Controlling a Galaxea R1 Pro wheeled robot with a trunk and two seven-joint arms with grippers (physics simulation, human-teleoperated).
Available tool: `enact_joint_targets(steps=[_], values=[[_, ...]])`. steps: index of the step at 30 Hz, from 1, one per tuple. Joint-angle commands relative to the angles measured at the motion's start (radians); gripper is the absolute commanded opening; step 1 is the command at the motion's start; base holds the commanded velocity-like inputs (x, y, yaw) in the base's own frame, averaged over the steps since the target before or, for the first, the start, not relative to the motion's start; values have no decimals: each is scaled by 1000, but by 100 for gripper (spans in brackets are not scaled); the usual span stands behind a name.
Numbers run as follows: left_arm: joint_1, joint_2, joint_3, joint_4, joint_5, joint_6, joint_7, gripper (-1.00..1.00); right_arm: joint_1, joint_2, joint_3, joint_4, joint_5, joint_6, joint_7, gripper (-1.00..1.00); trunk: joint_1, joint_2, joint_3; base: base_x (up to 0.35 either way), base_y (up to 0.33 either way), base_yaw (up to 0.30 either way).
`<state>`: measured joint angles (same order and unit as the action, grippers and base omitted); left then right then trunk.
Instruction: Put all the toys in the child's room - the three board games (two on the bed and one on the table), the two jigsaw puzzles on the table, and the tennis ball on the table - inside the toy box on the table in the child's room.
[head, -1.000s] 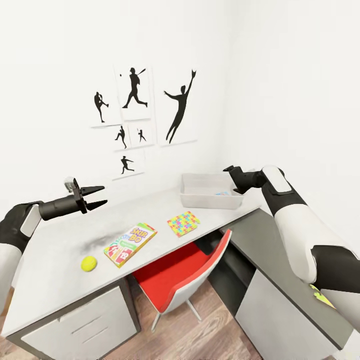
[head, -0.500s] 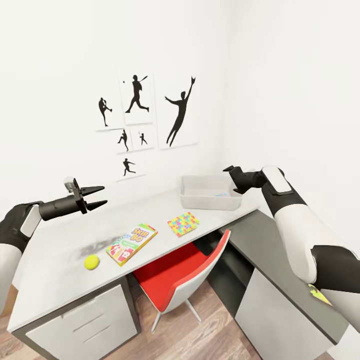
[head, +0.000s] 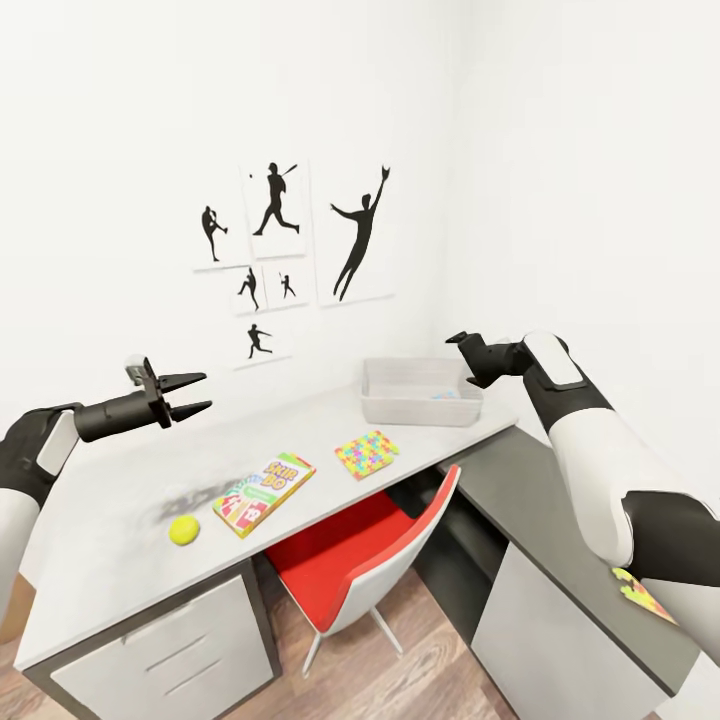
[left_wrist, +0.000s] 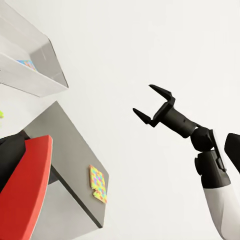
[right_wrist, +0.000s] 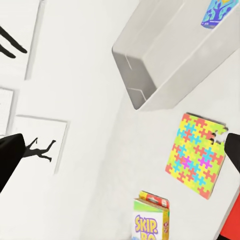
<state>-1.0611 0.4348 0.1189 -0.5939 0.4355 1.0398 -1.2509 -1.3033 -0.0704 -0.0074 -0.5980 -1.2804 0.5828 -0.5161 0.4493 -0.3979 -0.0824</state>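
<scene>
On the pale table (head: 100, 540) lie the tennis ball (head: 183, 530), the orange-green Skip-Bo board game (head: 263, 491) (right_wrist: 150, 222) and a jigsaw puzzle (head: 366, 453) (right_wrist: 197, 156). The grey toy box (head: 420, 405) (left_wrist: 35, 75) (right_wrist: 165, 65) stands at the table's far end, with a blue board game (right_wrist: 218, 11) lying inside. A second jigsaw puzzle (head: 642, 596) (left_wrist: 98, 184) lies on the lower dark cabinet. My left gripper (head: 207, 391) hangs open above the table's left part, well above the ball. My right gripper (head: 463, 355) (left_wrist: 142, 98) is open beside the toy box's right end.
A red and white chair (head: 370, 560) (left_wrist: 25, 190) is tucked under the table between the drawer unit (head: 160, 650) and the dark cabinet (head: 540, 500). White walls with black baseball silhouettes (head: 280, 240) close the corner behind the table.
The whole head view has shifted a little, so the wall pictures sit lower in it. Both arms hold the same pose and both grippers stay open.
</scene>
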Motion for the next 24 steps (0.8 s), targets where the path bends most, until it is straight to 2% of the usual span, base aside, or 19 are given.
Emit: enact_joint_targets(steps=[1, 17, 24], values=[[-1, 1, 1, 0, 0, 6, -2, 100, -1, 0, -1, -4, -8, 2, -9, 100, 1, -2, -1, 0, 0, 0], [4, 14, 4, 1, -1, 6, -1, 100, 4, 0, 5, -63, -8, 8, -9, 100, 1, -2, 25, 0, 0, 0], [8, 17, 4, 2, -3, 6, -1, 100, 39, -1, 4, -111, -8, 32, -9, 100, 1, -2, 37, 0, 0, 0]])
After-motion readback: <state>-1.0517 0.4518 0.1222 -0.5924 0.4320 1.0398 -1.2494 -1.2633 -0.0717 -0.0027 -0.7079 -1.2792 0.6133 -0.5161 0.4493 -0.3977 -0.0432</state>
